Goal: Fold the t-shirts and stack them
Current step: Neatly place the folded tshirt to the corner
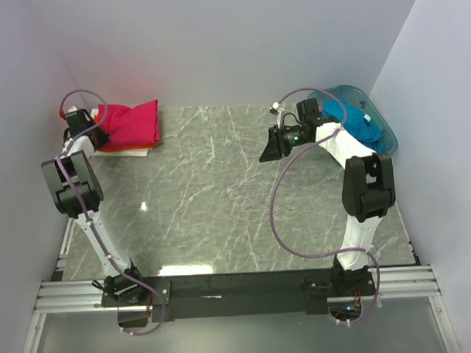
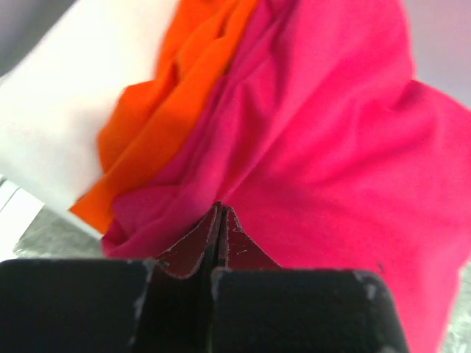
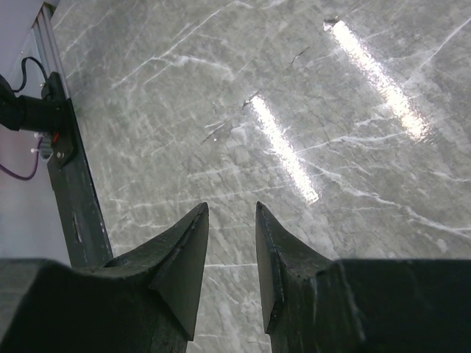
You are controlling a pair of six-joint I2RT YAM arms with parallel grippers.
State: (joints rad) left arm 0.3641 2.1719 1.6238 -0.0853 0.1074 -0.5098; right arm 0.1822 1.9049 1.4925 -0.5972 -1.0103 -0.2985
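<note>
On the grey marble worktop (image 1: 220,192), the left tool (image 2: 221,210) is closed, probably pinching the magenta t-shirt (image 2: 331,147) for folding; the right tool (image 3: 230,208) waits half-open, empty.

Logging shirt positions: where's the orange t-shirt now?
The orange t-shirt lies at the far-left table corner, top view, under the red shirt by the left gripper.

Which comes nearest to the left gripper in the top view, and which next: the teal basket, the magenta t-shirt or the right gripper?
From the left gripper, at far left:
1. magenta t-shirt: at its fingertips, far-left corner.
2. right gripper: right of centre, over bare table.
3. teal basket: far-right corner.
</note>
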